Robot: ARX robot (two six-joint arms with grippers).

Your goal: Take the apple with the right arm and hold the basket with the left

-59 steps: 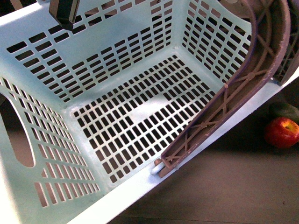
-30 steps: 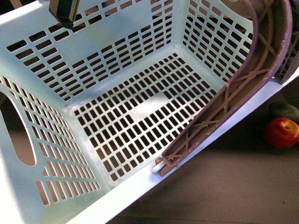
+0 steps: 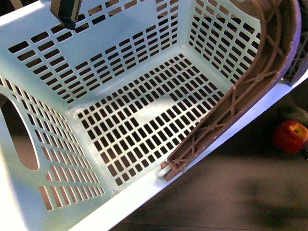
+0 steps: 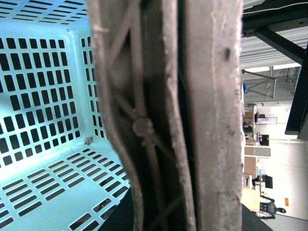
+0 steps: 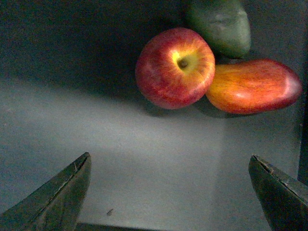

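Glossy red apple (image 5: 175, 67), yellow round the stem pit, sits on counter (image 5: 120, 144) beside basket (image 3: 120, 62), touching green fruit (image 5: 219, 24). Right pincer (image 5: 169, 159) wide open, empty, apart from it. Left pincer grip: can't tell.

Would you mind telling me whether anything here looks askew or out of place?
The basket looks upright, though its near rim runs diagonally across the front view, and its brown handle lies along that side. It is empty; the apple sits outside it, beside a green fruit. Nothing looks spilled or broken.
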